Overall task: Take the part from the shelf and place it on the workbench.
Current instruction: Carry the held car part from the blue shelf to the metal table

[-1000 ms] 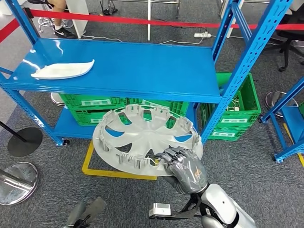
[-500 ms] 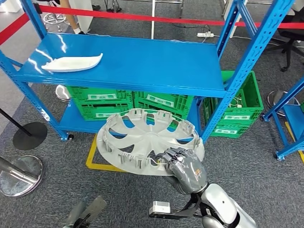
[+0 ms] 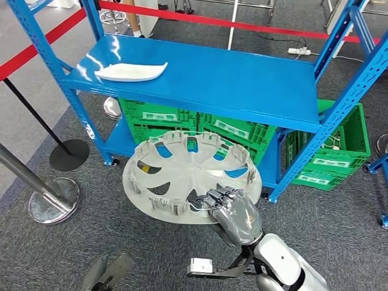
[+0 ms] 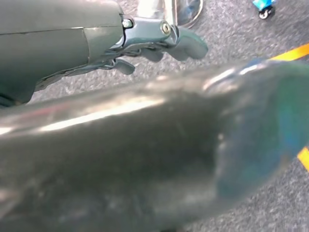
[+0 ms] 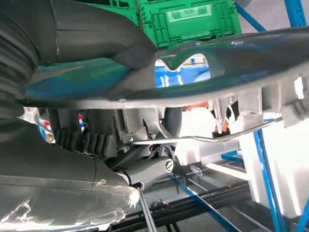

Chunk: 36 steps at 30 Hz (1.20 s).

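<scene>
A large grey wheel cover [image 3: 187, 176] hangs level in front of the blue shelf [image 3: 237, 79], off its boards and over the carpet. My right hand [image 3: 233, 215] grips its near rim, fingers curled over the edge. In the right wrist view the thumb [image 5: 91, 34] lies on one face of the wheel cover [image 5: 226, 53] and the darker fingers sit under its ribbed rim. My left hand [image 3: 107, 273] hangs low at the picture's bottom edge, its fingers [image 4: 160, 41] straight and holding nothing.
A white curved part [image 3: 131, 71] lies on the shelf's left end. Green crates [image 3: 237, 130] fill the lower board, another crate [image 3: 336, 151] stands to the right. A silver post base [image 3: 54, 200] and a black base [image 3: 70, 154] stand on the left. Red tape [image 3: 219, 23] runs behind.
The whole view has swung, so the shelf now sits further right and more skewed. The wheel cover stays in my right hand at the same spot before me.
</scene>
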### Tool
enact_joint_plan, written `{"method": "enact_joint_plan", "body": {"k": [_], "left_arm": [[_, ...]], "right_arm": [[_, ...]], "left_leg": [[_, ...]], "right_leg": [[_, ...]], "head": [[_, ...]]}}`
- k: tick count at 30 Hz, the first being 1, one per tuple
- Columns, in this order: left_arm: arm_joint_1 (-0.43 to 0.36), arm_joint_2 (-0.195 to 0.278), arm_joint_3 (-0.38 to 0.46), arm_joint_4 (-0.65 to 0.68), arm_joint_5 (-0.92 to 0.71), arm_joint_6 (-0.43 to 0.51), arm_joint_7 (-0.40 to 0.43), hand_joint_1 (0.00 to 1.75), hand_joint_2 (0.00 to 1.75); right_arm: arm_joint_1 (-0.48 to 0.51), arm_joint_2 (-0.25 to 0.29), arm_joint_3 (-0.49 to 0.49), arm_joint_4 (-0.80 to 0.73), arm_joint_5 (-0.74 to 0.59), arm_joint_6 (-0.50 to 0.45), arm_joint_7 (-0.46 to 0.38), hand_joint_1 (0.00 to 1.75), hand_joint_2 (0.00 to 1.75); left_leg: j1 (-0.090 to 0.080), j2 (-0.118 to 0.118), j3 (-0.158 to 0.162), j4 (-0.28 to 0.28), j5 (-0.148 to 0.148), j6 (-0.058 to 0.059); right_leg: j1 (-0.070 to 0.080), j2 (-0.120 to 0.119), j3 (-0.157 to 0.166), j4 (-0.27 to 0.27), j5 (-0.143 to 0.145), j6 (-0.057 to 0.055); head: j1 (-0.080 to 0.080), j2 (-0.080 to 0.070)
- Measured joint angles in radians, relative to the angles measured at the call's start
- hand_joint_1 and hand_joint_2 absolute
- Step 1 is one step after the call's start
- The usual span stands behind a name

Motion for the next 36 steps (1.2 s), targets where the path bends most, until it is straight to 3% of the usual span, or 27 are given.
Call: {"method": "enact_joint_plan", "body": {"k": [1,3,5,7,8,9,11,13,14,16,18,20,21,22,23,24,25,26,28,29,31,33,35,36], "left_arm": [[0.004,0.001,0.003,-0.001,-0.002,0.0,0.001,0.0,0.0],[0.01,0.003,0.008,-0.004,-0.008,-0.001,0.001,0.0,0.0],[0.01,0.003,0.011,-0.008,-0.013,-0.002,0.002,0.0,0.0],[0.01,0.003,0.012,-0.01,-0.015,-0.004,0.002,0.0,0.0],[0.011,0.003,0.013,-0.01,-0.015,-0.005,0.002,0.0,0.0],[0.012,0.003,0.013,-0.01,-0.015,-0.005,0.002,0.0,0.0],[0.012,0.004,0.014,-0.013,-0.016,-0.006,0.003,0.0,0.0],[0.01,0.005,0.016,-0.017,-0.021,-0.007,0.003,0.0,0.0],[0.009,0.005,0.017,-0.018,-0.024,-0.008,0.003,0.0,0.0],[0.013,0.005,0.02,-0.019,-0.029,-0.012,0.003,0.0,0.0],[0.016,0.006,0.022,-0.019,-0.033,-0.015,0.004,0.0,0.0],[0.014,0.006,0.025,-0.019,-0.035,-0.017,0.004,0.0,0.0],[0.013,0.005,0.026,-0.019,-0.036,-0.018,0.004,0.0,0.0],[0.013,0.004,0.027,-0.019,-0.036,-0.018,0.004,0.0,0.0],[0.014,0.004,0.027,-0.019,-0.036,-0.019,0.004,0.0,0.0],[0.014,0.003,0.027,-0.019,-0.036,-0.02,0.004,0.0,0.0],[0.015,0.003,0.027,-0.019,-0.036,-0.02,0.004,0.0,0.0],[0.014,0.003,0.028,-0.019,-0.036,-0.02,0.004,0.0,0.0],[0.012,0.003,0.028,-0.019,-0.036,-0.02,0.004,0.0,0.0],[0.011,0.003,0.029,-0.019,-0.036,-0.02,0.004,0.0,0.0],[0.014,0.004,0.029,-0.019,-0.036,-0.02,0.004,0.0,0.0],[0.018,0.005,0.029,-0.019,-0.036,-0.02,0.004,0.0,0.0],[0.015,0.003,0.029,-0.019,-0.037,-0.02,0.004,0.0,0.0],[0.013,0.002,0.029,-0.019,-0.037,-0.02,0.004,0.0,0.0]], "right_arm": [[-0.003,0.0,0.001,0.0,0.005,0.0,0.002,1.75,1.75],[-0.008,0.001,0.003,0.0,0.012,0.0,0.006,1.75,1.75],[-0.009,0.001,0.004,0.0,0.016,0.0,0.007,1.75,1.75],[-0.009,0.001,0.006,0.001,0.017,0.0,0.007,1.75,1.75],[-0.009,0.001,0.007,0.001,0.017,0.0,0.007,1.75,1.75],[-0.009,0.001,0.008,0.001,0.017,0.0,0.007,1.75,1.75],[-0.01,0.001,0.009,0.001,0.017,-0.001,0.007,1.75,1.75],[-0.011,0.001,0.008,0.001,0.019,-0.002,0.007,1.75,1.75],[-0.013,0.001,0.009,0.001,0.021,-0.002,0.007,1.75,1.75],[-0.015,0.001,0.01,0.0,0.023,-0.003,0.005,1.75,1.75],[-0.015,0.001,0.011,0.0,0.025,-0.005,0.004,1.75,1.75],[-0.014,0.0,0.011,-0.002,0.026,-0.008,0.004,1.75,1.75],[-0.013,0.0,0.011,-0.002,0.027,-0.011,0.003,1.75,1.75],[-0.012,-0.001,0.011,-0.002,0.028,-0.013,0.003,1.75,1.75],[-0.012,-0.001,0.011,-0.003,0.028,-0.015,0.003,1.75,1.75],[-0.012,-0.002,0.011,-0.004,0.028,-0.016,0.002,1.75,1.75],[-0.012,-0.002,0.01,-0.004,0.029,-0.017,0.002,1.75,1.75],[-0.012,-0.003,0.009,-0.006,0.029,-0.018,0.002,1.75,1.75],[-0.012,-0.006,0.007,-0.008,0.031,-0.022,0.002,1.75,1.75],[-0.013,-0.006,0.007,-0.01,0.032,-0.025,0.002,1.75,1.75],[-0.015,-0.008,0.006,-0.014,0.032,-0.03,0.002,1.75,1.75],[-0.017,-0.008,0.005,-0.016,0.033,-0.031,0.002,1.75,1.75],[-0.017,-0.009,0.002,-0.018,0.033,-0.031,0.002,1.75,1.75],[-0.017,-0.009,0.001,-0.019,0.033,-0.032,0.002,1.75,1.75]], "left_leg": [[0.001,-0.004,-0.004,-0.002,0.004,-0.007],[-0.004,0.026,-0.022,0.024,-0.019,-0.019],[-0.006,0.079,-0.065,0.125,-0.086,-0.03],[-0.004,0.098,-0.104,0.235,-0.137,-0.038],[-0.003,0.101,-0.102,0.251,-0.14,-0.04],[-0.002,0.104,-0.081,0.228,-0.125,-0.041],[-0.004,0.133,0.007,0.1,-0.078,-0.039],[-0.009,0.163,0.071,-0.006,-0.052,-0.026],[-0.012,0.168,0.08,-0.026,-0.049,-0.017],[-0.014,0.149,0.073,-0.032,-0.041,0.001],[-0.011,0.131,0.068,-0.036,-0.031,0.015],[-0.007,0.112,0.061,-0.038,-0.023,0.025],[-0.007,0.101,0.057,-0.038,-0.02,0.027],[-0.007,0.09,0.053,-0.038,-0.017,0.028],[-0.006,0.077,0.05,-0.037,-0.013,0.026],[-0.005,0.064,0.047,-0.037,-0.01,0.024],[-0.003,0.05,0.045,-0.036,-0.007,0.02],[-0.001,0.036,0.043,-0.035,-0.004,0.016],[0.001,0.011,0.032,-0.03,0.004,0.004],[0.001,0.001,0.025,-0.029,0.009,-0.003],[0.005,-0.018,0.011,-0.031,0.021,-0.017],[0.004,0.017,-0.005,-0.011,0.008,-0.027],[0.0,0.079,-0.048,0.08,-0.049,-0.031],[0.0,0.094,-0.077,0.148,-0.084,-0.033]], "right_leg": [[-0.002,-0.013,-0.001,-0.005,0.005,0.001],[-0.006,-0.04,-0.002,-0.017,0.019,-0.005],[-0.007,-0.069,-0.009,-0.022,0.029,-0.011],[-0.005,-0.099,-0.018,-0.021,0.035,-0.013],[-0.005,-0.114,-0.022,-0.021,0.037,-0.012],[-0.005,-0.127,-0.026,-0.021,0.04,-0.01],[-0.004,-0.152,-0.03,-0.02,0.043,-0.006],[0.001,-0.171,-0.034,-0.015,0.045,0.001],[0.003,-0.18,-0.035,-0.014,0.046,0.005],[0.003,-0.195,-0.037,-0.015,0.049,0.016],[-0.001,-0.168,-0.049,0.011,0.026,0.026],[-0.005,-0.113,-0.093,0.116,-0.039,0.034],[-0.006,-0.096,-0.121,0.187,-0.074,0.036],[-0.007,-0.089,-0.145,0.244,-0.096,0.037],[-0.007,-0.086,-0.153,0.269,-0.1,0.038],[-0.009,-0.085,-0.144,0.256,-0.085,0.039],[-0.011,-0.079,-0.115,0.205,-0.056,0.039],[-0.016,-0.059,-0.076,0.133,-0.026,0.042],[-0.025,-0.011,-0.014,0.018,0.007,0.043],[-0.027,0.004,-0.004,-0.004,0.009,0.042],[-0.023,-0.01,-0.008,-0.003,0.013,0.03],[-0.021,-0.035,-0.011,-0.005,0.02,0.016],[-0.018,-0.064,-0.014,-0.008,0.026,0.003],[-0.015,-0.079,-0.017,-0.008,0.027,-0.001]], "head": [[0.001,0.0],[-0.004,0.0],[-0.01,0.0],[-0.011,0.0],[-0.011,0.0],[-0.011,0.0],[-0.011,0.0],[-0.009,0.0],[-0.009,0.0],[-0.007,0.0],[-0.006,0.0],[-0.003,0.0],[-0.002,0.0],[-0.002,0.0],[-0.001,0.0],[-0.002,0.0],[-0.001,0.0],[0.0,0.0],[0.003,0.0],[0.004,0.0],[0.004,0.0],[0.001,0.0],[-0.004,0.0],[-0.006,0.0]]}}
